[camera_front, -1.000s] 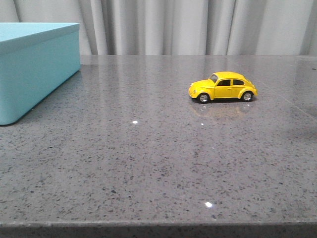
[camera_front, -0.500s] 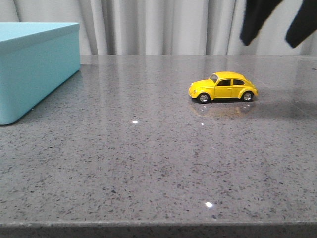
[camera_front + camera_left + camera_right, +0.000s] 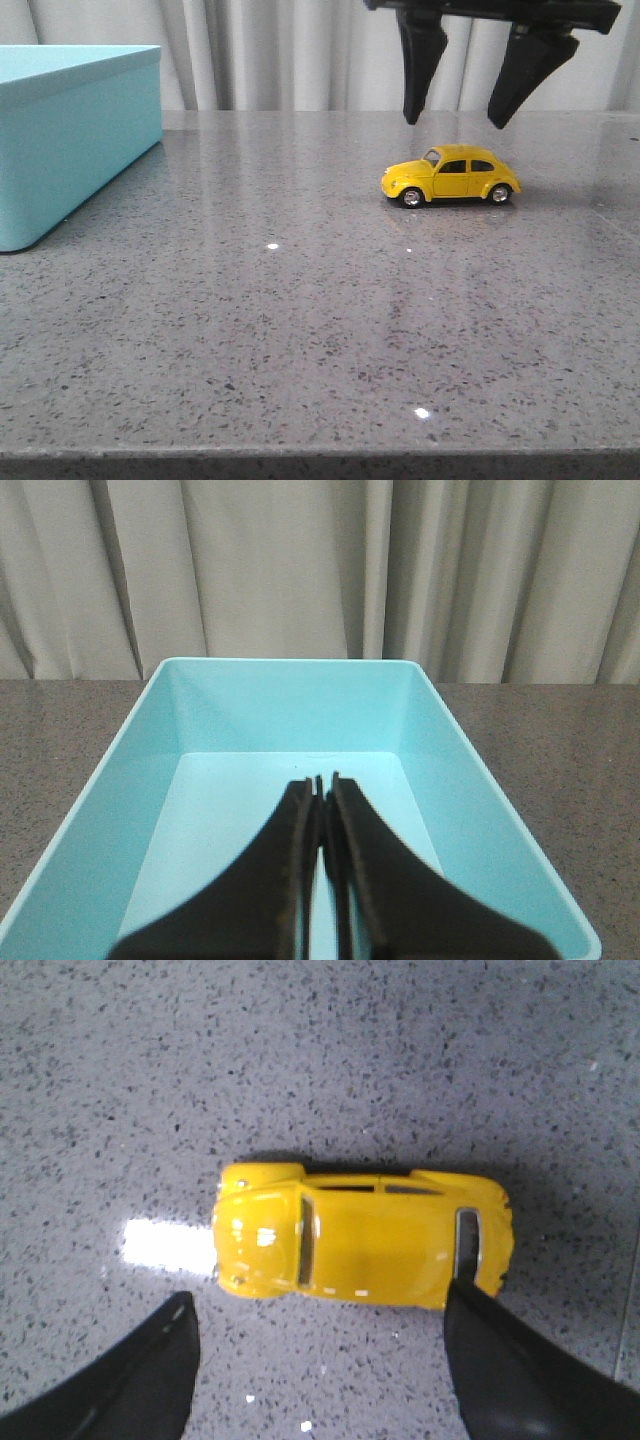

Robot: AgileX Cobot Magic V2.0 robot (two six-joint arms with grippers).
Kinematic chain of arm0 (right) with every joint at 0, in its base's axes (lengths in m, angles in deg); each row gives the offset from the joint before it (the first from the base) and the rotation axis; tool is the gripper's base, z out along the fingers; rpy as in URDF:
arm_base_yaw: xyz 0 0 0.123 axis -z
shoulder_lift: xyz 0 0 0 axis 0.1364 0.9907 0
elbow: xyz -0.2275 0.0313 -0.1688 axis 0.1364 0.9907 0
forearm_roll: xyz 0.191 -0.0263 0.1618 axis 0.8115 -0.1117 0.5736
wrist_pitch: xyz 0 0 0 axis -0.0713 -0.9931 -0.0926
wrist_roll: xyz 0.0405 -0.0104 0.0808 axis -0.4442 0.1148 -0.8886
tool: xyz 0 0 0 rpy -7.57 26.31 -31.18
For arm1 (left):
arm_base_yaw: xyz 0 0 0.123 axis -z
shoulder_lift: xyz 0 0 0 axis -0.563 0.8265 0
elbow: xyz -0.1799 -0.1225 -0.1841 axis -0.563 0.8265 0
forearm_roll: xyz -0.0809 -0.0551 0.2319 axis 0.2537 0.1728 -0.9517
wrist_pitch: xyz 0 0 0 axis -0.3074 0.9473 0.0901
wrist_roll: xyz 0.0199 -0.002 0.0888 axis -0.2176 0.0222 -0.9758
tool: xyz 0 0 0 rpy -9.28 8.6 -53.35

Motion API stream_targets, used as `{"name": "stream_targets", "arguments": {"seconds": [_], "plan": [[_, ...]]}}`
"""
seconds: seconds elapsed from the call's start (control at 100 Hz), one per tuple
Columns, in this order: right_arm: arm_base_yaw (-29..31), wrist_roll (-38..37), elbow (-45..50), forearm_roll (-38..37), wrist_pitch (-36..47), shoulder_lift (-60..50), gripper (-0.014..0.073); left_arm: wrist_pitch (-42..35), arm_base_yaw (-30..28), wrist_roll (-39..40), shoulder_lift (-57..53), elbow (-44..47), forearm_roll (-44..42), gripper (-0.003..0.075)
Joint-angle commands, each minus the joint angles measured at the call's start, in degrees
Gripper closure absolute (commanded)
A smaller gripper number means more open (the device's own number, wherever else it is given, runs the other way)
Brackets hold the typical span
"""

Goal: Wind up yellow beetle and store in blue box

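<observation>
Two pincers: right pincer [image 3: 456,124] has dropped wide apart over yellow beetle [image 3: 451,175], left pincer [image 3: 322,782] closed, empty.

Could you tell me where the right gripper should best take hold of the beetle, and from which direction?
From above, probably: the right gripper hangs open over the beetle, which stands on its wheels, side-on to the front camera. Its fingers span it nose to tail, so closing on the rounded ends may slip; turning to pinch the flatter door sides looks safer.

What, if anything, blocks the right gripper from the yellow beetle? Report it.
Nothing visible. The right gripper hangs open directly above the yellow beetle, with only air between. The beetle sits alone on the grey table, jaws spread less wide than its length.
</observation>
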Motion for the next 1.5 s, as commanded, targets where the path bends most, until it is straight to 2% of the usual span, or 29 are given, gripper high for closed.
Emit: {"name": "stream_targets", "arguments": {"seconds": [0.0,0.16,0.84,1.11,1.49], "plan": [[-0.1,-0.4,-3.4,-1.3,-0.6,-0.7,0.0074,-4.3,-0.2,0.4,0.6,-2.2,0.6,0.0739],[-0.1,-2.5,-4.5,-4.7,-2.5,1.5,0.0076,-4.3,-0.2,0.4,0.6,-2.2,0.6,0.0739],[0.3,-2.8,-4.7,-5.9,-2.3,3.2,0.0076,-4.3,-0.2,0.4,0.6,-2.2,0.6,0.0739],[5.0,-2.8,-4.7,-7.7,-7.5,3.2,0.0076,-4.2,-0.2,0.4,0.6,-2.2,0.6,0.0739],[10.9,-2.7,-4.7,-14.7,-11.3,3.2,0.0076,-4.2,-0.2,0.4,0.6,-2.2,0.6,0.0739]]}}
